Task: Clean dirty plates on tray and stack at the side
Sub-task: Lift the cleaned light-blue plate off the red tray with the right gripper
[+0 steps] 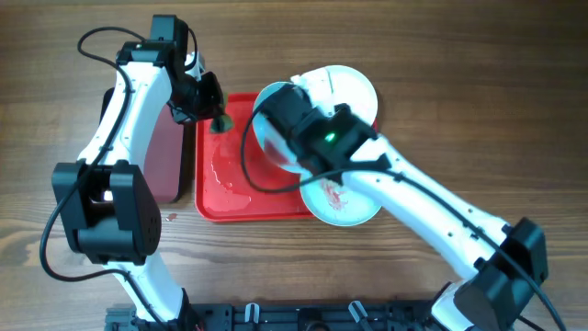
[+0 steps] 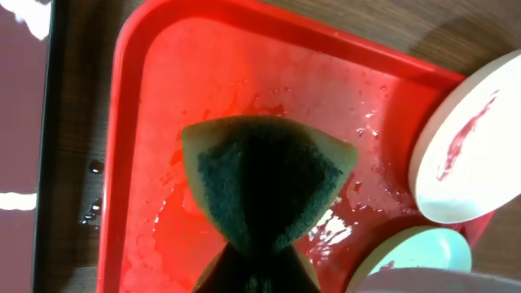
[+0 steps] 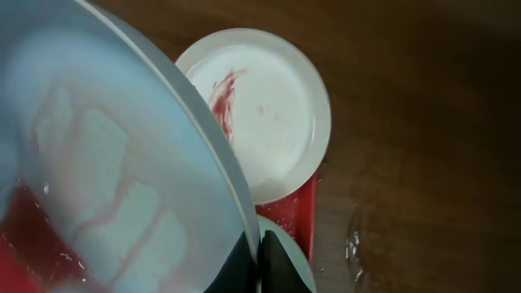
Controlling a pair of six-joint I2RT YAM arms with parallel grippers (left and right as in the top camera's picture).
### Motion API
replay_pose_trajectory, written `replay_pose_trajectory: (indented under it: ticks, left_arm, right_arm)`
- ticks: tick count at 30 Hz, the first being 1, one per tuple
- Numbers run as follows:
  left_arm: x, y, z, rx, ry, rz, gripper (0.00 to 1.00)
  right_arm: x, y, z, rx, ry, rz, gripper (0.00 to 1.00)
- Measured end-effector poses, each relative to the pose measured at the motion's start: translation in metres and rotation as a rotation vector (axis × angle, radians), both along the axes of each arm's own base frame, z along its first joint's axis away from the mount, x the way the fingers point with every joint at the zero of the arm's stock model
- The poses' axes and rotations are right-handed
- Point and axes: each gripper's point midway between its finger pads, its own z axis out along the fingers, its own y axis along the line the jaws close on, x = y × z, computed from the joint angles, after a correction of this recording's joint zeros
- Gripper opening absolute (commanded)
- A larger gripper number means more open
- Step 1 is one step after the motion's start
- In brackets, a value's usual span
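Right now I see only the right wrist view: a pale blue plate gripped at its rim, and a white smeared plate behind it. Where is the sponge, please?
Observer: The green sponge is pinched in the left fingers, over the wet red tray. In the overhead view it is apart from your blue plate.
Operator: Is there a third plate?
Observer: Yes, a third plate, smeared red, lies over the tray's right corner on the robot's side.
Operator: And what is left of the tray?
Observer: A narrow maroon tray, lying alongside it.
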Motion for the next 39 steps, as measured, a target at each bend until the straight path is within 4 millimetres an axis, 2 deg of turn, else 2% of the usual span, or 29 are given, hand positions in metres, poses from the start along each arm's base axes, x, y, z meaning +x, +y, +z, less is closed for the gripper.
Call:
replay_pose_trajectory:
  ticks: [5, 10, 16, 23, 31, 33, 36, 39]
  left_arm:
    - [-0.005, 0.003, -0.008, 0.015, 0.020, 0.003, 0.04]
    - [-0.007, 0.003, -0.010, 0.018, 0.025, 0.003, 0.04]
    - [-0.007, 0.003, -0.010, 0.019, 0.024, 0.003, 0.04]
    - [-0.007, 0.003, -0.010, 0.020, 0.024, 0.003, 0.04]
    - [-0.006, 0.004, -0.010, 0.022, 0.024, 0.004, 0.04]
    - [-0.006, 0.004, -0.010, 0.022, 0.024, 0.003, 0.04]
    - [-0.006, 0.004, -0.010, 0.022, 0.024, 0.004, 0.04]
    - [-0.007, 0.004, -0.010, 0.022, 0.024, 0.004, 0.04]
  right_arm:
    - [0.001, 0.016, 0.027, -0.086, -0.175, 0.020, 0.04]
    - [-0.012, 0.032, 0.055, -0.198, -0.337, 0.046, 0.04]
    - [-0.022, 0.035, 0.100, -0.326, -0.561, -0.013, 0.04]
    - [-0.028, 0.044, 0.127, -0.381, -0.660, -0.035, 0.04]
    - [-0.029, 0.043, 0.129, -0.426, -0.654, -0.023, 0.04]
    - [-0.028, 0.047, 0.121, -0.419, -0.620, 0.017, 0.04]
    - [-0.030, 0.063, 0.084, -0.342, -0.459, 0.166, 0.04]
    - [-0.035, 0.072, 0.039, -0.160, -0.241, 0.237, 0.05]
